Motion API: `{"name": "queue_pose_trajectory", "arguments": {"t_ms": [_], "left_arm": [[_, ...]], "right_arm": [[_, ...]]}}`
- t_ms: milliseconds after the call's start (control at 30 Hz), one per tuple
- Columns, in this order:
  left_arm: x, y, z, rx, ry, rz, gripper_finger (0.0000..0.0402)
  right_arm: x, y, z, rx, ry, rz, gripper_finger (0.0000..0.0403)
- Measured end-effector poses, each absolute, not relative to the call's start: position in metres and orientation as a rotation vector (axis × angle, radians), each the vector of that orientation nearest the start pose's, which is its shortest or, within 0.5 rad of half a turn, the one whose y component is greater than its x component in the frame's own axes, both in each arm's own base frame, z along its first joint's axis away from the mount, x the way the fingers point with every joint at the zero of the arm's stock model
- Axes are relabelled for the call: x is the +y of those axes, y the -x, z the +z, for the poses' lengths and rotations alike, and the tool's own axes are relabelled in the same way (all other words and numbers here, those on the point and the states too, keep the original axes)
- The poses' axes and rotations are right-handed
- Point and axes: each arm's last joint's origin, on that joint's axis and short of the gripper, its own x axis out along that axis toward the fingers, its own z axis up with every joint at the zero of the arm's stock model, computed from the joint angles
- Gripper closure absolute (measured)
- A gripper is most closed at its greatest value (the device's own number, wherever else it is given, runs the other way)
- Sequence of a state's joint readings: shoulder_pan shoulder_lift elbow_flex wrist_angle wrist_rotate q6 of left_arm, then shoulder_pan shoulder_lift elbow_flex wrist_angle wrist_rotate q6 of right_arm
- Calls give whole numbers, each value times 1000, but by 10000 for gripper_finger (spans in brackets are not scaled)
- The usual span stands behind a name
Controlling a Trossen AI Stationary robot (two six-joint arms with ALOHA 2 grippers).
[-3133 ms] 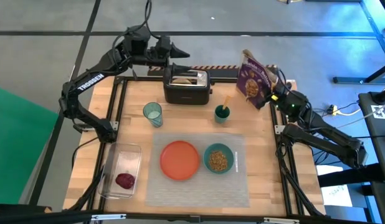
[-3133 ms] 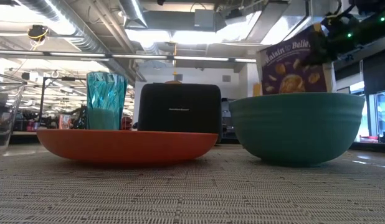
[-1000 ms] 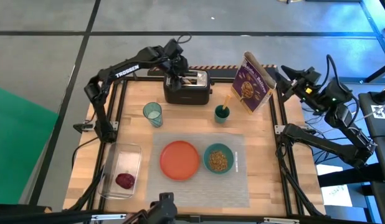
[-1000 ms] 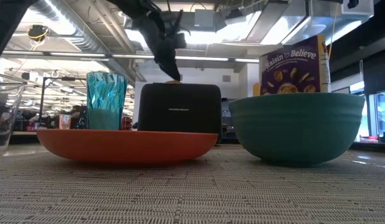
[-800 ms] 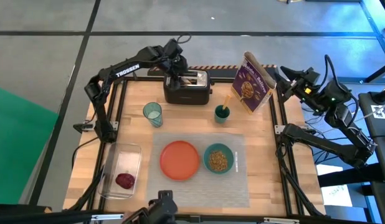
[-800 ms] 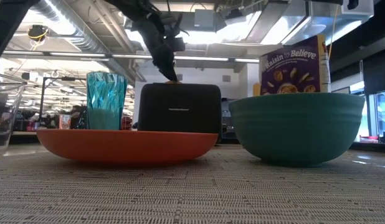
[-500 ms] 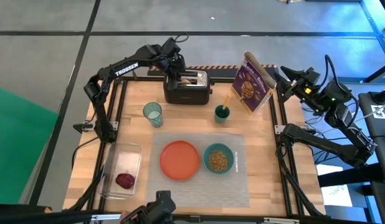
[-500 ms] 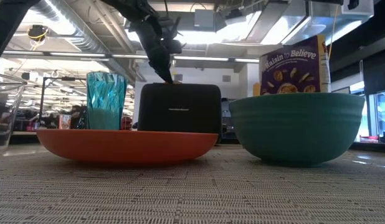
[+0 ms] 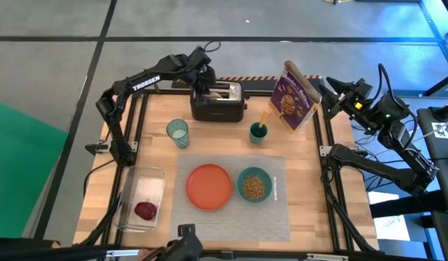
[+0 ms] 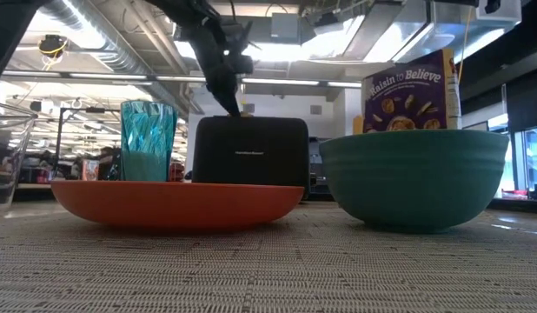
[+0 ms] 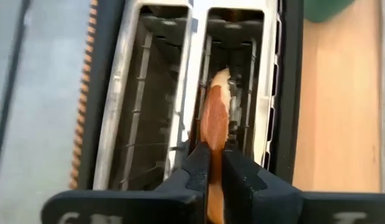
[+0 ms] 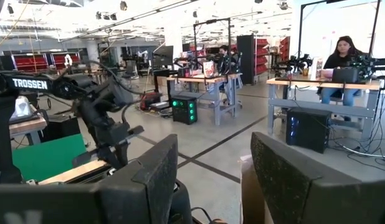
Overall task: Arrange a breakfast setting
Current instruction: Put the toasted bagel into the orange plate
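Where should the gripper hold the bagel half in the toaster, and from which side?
Grip the bagel half by its upper edge, coming from straight above. It stands on edge in a narrow slot of the black toaster, so only that edge is free. The left gripper already pinches it this way.

The word "TROSSEN" is printed in white capitals along the left arm (image 9: 144,78), as read in the high view, where it runs along the upper link reaching toward the toaster (image 9: 217,101). The same word is seen in the right wrist view on a dark arm link (image 12: 29,83) at the far side of the desk. On the purple cereal box (image 10: 412,89), "Raisin to Believe" is read in pale lettering across the top of its face in the low view. A small line of pale print is seen on the toaster's front but cannot be read.
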State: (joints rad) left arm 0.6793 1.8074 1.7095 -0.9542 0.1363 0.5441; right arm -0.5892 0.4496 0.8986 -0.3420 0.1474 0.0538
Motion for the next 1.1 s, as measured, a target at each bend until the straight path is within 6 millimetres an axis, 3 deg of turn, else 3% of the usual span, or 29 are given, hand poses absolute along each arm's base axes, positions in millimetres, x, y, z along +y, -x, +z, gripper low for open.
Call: {"name": "queue_pose_trajectory", "arguments": {"t_ms": [167, 333, 467, 600, 667, 767, 933, 1100], "left_arm": [[223, -286, 351, 982, -123, 274, 384], [197, -267, 395, 878, -147, 283, 385], [166, -250, 426, 743, -112, 83, 385], [130, -247, 437, 658, -61, -183, 385], [113, -253, 433, 689, -58, -256, 385], [88, -276, 410, 771, -62, -346, 385], [54, -325, 353, 941, -54, -487, 386], [38, -359, 306, 1097, -53, -534, 386]], "right_arm": [[-44, -58, 389, -134, -45, -732, 210], [-44, -58, 389, -137, -54, -730, 210], [-44, -58, 389, -144, -70, -729, 210], [-44, -59, 390, -150, -70, -733, 210], [-46, -61, 391, -161, -68, -737, 210], [-49, -65, 394, -185, -62, -728, 210], [-55, -76, 399, -223, -51, -698, 210], [-59, -85, 399, -212, -60, -650, 210]]}}
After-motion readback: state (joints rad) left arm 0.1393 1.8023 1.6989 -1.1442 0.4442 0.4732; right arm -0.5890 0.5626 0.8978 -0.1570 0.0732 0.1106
